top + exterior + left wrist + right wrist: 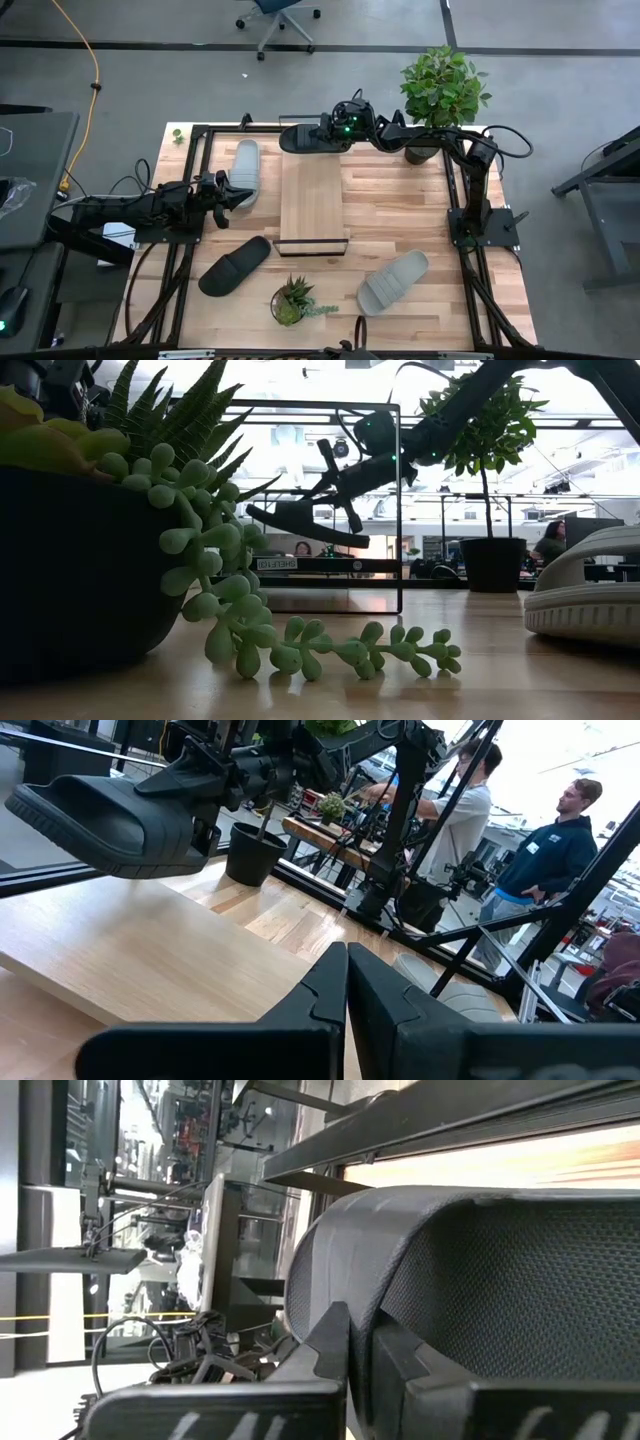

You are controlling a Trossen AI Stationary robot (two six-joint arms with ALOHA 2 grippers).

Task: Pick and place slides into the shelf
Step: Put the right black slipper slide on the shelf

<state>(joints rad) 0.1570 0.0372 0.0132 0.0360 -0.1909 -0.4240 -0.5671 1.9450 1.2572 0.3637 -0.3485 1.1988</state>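
My right gripper [325,134] hangs above the far end of the shelf [313,200], a light-wood board with a black wire frame [399,510], and is shut on a black slide [302,138]. My left gripper [233,196] is shut beside the near end of a light grey slide [244,168], which lies flat left of the shelf. In the left wrist view its fingers [347,988] are together with nothing between them. A second black slide [235,265] and a second grey slide [393,282] lie sole-down near the table's near edge. My right gripper pinches the black slide between its two fingers [330,1342], at the slide's side edge by the strap [372,1295]. It comes in roughly level from the table's right. The slide [297,520] is lifted clear above the shelf and tilted, its left end higher.
A small succulent pot [290,302] stands at the near edge between the two near slides and fills the low view's left [80,560]. A large potted plant [441,88] stands at the far right corner. People [555,830] stand beyond the table.
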